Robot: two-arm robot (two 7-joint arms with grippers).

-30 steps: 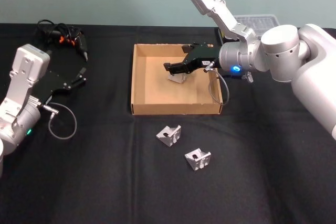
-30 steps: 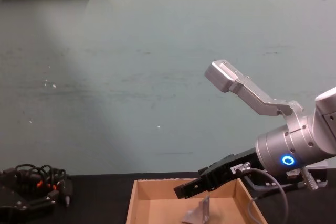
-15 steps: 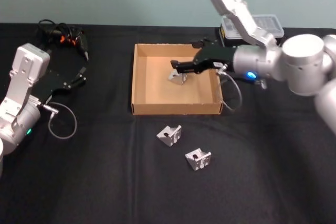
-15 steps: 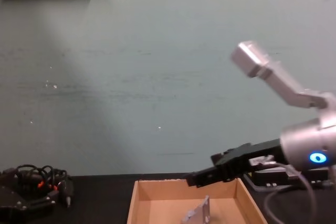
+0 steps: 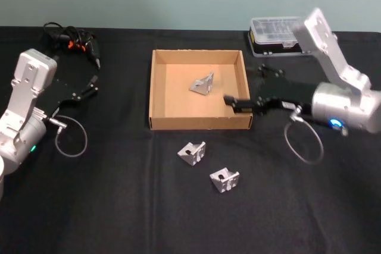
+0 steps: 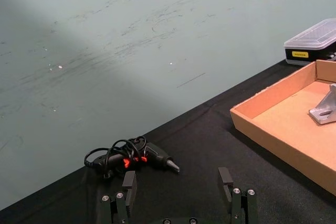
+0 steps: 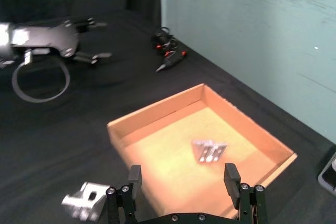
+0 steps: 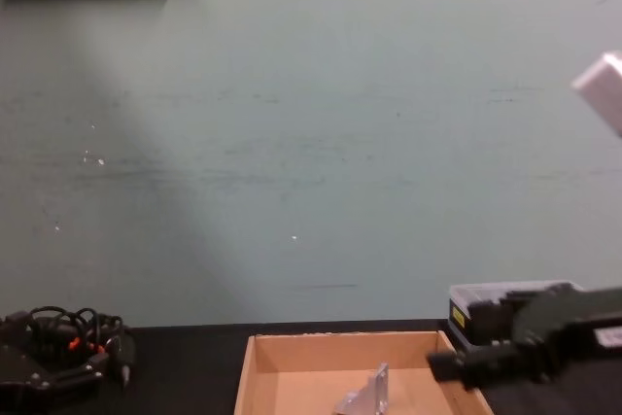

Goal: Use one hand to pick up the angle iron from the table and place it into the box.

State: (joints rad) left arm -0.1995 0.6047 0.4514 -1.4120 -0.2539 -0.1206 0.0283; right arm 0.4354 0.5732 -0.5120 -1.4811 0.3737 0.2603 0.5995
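Observation:
The tan box (image 5: 156,90) sits mid-table with one silver angle iron (image 5: 203,82) lying inside it. That angle iron (image 7: 209,150) is also in the right wrist view, beyond my open, empty right gripper (image 7: 182,177). In the head view my right gripper (image 5: 245,85) hovers at the box's right wall, its near finger over the front right corner. Two more angle irons (image 5: 191,153) (image 5: 224,180) lie on the black table (image 5: 119,206) in front of the box. My left gripper (image 5: 90,85) rests open at the far left.
A clear plastic case (image 5: 277,28) stands behind the right arm. A tangle of black cables with a glue gun lies at the back left. A loose cable loop (image 5: 70,138) hangs by the left arm. The front of the table is bare.
My right gripper has pulled back to the right, out from over the box's middle to its right wall. The angle iron stays in the box. The left arm has not moved.

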